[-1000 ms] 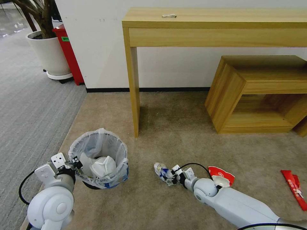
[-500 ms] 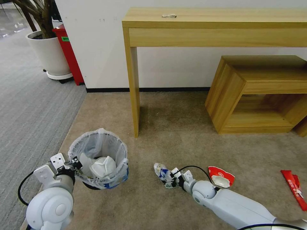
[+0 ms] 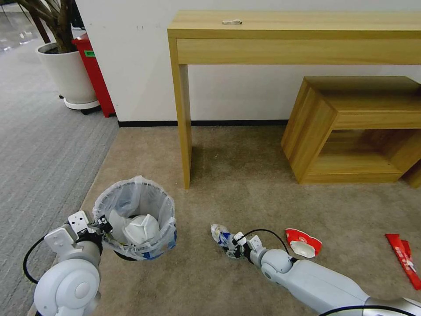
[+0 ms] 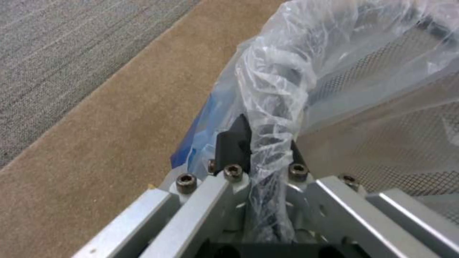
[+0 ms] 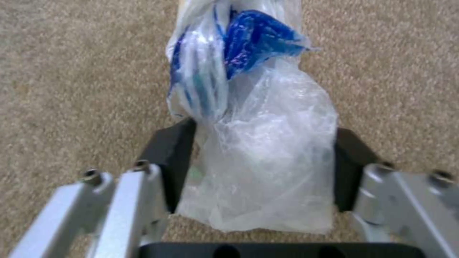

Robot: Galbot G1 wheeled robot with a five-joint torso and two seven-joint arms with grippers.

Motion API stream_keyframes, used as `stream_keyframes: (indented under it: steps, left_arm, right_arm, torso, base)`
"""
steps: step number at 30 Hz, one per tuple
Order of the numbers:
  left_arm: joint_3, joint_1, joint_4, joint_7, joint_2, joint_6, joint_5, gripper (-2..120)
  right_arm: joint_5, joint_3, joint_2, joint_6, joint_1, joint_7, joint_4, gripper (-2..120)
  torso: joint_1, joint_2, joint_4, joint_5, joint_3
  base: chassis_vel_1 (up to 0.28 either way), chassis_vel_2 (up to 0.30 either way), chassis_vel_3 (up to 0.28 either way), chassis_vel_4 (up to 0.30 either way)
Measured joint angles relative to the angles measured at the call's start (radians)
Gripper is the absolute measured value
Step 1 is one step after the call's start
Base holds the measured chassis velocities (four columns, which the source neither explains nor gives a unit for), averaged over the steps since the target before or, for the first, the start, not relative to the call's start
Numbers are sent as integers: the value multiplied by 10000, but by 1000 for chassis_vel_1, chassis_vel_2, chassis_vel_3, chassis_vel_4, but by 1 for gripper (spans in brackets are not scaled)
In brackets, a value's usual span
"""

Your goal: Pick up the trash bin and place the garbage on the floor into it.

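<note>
The trash bin (image 3: 136, 206), lined with a crinkly white bag, stands on the beige floor (image 3: 245, 193) at the left. My left gripper (image 3: 104, 224) is shut on its near rim; the left wrist view shows the gripper (image 4: 265, 132) pinching bag and mesh wall of the bin (image 4: 363, 93). A white cup-shaped piece lies inside. My right gripper (image 3: 232, 251) is low on the carpet, open, straddling a crumpled blue-white wrapper (image 3: 220, 235). In the right wrist view that wrapper (image 5: 258, 107) fills the gap between the fingers (image 5: 167, 161) of the gripper (image 5: 258, 147). More garbage lies at the right: a crushed red-white cup (image 3: 302, 242) and a red wrapper (image 3: 403, 259).
A tall wooden desk (image 3: 289, 30) stands against the wall, its leg (image 3: 184, 127) just behind the bin. A low wooden shelf unit (image 3: 351, 127) sits at the right. Grey ribbed carpet (image 3: 39, 145), a white planter (image 3: 68, 74) and a red box (image 3: 94, 74) are at the far left.
My right arm has moved slightly lower, its fingers starting to close around the blue-white wrapper. The left gripper and bin have barely shifted.
</note>
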Motion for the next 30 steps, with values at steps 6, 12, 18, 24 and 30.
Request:
stream_keyframes:
  steps: [6,12,18,24,30]
  left_arm:
    - [44,-51,81,5,-5,-1,6,1]
    - [67,-76,86,8,-2,-3,6,1]
    - [90,-110,144,16,8,-4,4,1]
    - [103,-135,319,46,66,-5,5,1]
    - [173,-182,489,97,67,-8,70,1]
  right_arm:
    - [-119,53,-80,166,-44,26,6,32]
    - [-177,68,-99,293,-34,41,-16,14]
    - [-181,72,-149,429,-59,-29,43,0]
    - [-43,192,-381,1115,-167,-473,386,0]
    - [326,513,-699,2218,-274,-1283,916,0]
  torso:
    - [0,0,0,0,0]
    - [0,0,0,1,0]
    - [0,0,0,-1,0]
    - [0,0,0,0,0]
    - [0,0,0,0,0]
  base:
    - [0,0,0,0]
    - [0,0,0,0]
    - [0,0,0,0]
    - [0,0,0,0]
    - [0,0,0,0]
